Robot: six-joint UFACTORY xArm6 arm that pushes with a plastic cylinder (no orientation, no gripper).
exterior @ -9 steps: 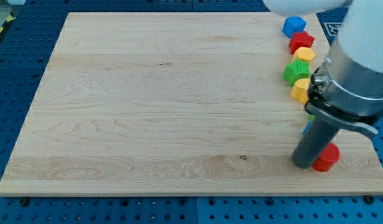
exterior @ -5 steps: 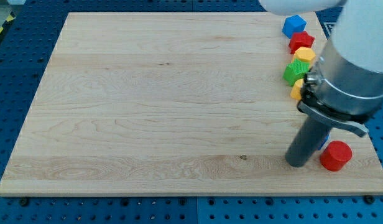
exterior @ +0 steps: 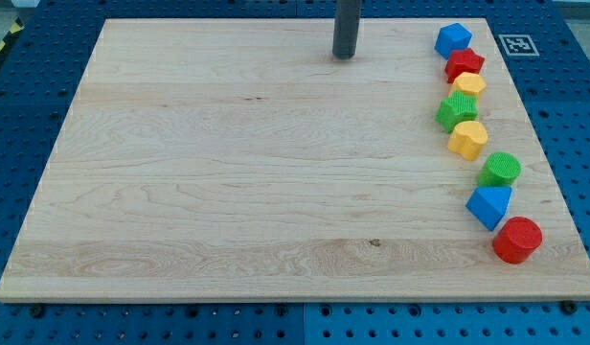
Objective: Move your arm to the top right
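On the pale wooden board (exterior: 228, 172), my tip (exterior: 345, 56) rests near the view's top edge, right of centre, well apart from every block; it has no jaws and holds nothing. To its right along the board's right side run a blue cube (exterior: 453, 39), red block (exterior: 465, 64), yellow block (exterior: 469, 84), green block (exterior: 457, 111), yellow heart-shaped block (exterior: 468, 140), green cylinder (exterior: 501, 170), blue triangular block (exterior: 489, 205) and red cylinder (exterior: 517, 240).

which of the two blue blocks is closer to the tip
The blue block at the view's top right, heading the column, is closer to my tip; the other blue block sits far lower, beside the red cylinder.
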